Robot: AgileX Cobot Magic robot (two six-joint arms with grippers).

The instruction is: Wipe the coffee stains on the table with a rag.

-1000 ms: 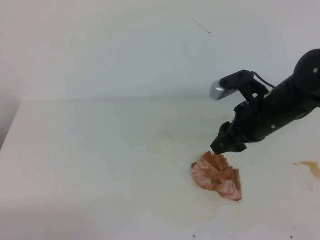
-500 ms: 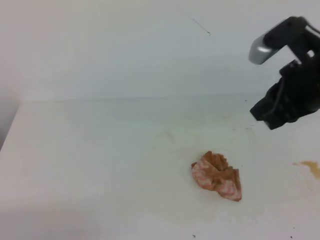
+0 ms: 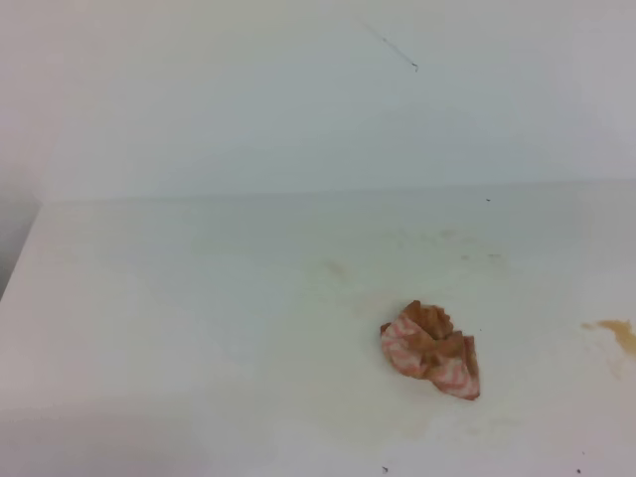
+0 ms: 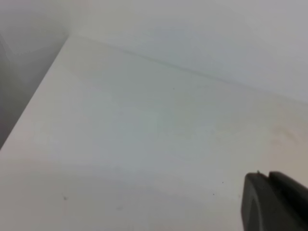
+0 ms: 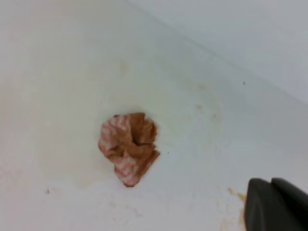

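Though pressed together on nothing, keeps the right gripper (image 5: 270, 192) well apart from the rag (image 5: 129, 147), crumpled loose on the table (image 3: 199, 298) left of the coffee stains (image 3: 618, 330); cannot tell the state of the left gripper (image 4: 267, 185). Risks leaving the amber blotch unwiped, or smearing it with bare fingers, given no cloth in hand. Differs from a second ago: then hung spread up and to the right of the rag, now gone from the high view, with the rag unmoved.
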